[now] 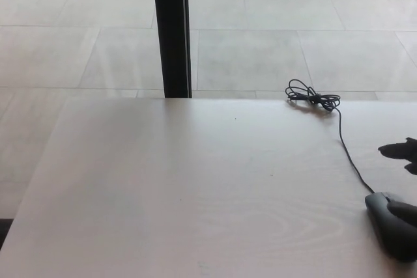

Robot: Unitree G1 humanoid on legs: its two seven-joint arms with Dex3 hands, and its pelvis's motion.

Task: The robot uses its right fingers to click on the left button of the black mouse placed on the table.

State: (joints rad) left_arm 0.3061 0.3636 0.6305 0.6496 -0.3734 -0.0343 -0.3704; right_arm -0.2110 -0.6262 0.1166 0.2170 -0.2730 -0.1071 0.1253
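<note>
Black mouse (389,231) sat at table's (195,187) near right corner, cable (345,141) running to the far edge. Right hand (402,180) entered from right, fingers spread, one fingertip (402,210) resting on mouse, grasping nothing.

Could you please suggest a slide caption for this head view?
Right hand enters from the table's right edge, one fingertip over the black mouse.

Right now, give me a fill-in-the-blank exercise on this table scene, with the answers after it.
1. The black mouse lies near the table's ____ edge.
2. The mouse's cable ends in a bundled ____ at the table's far edge.
3. The only robot hand in view is the ____ hand.
4. One fingertip is over the ____.

Answers: right; coil; right; mouse
</note>
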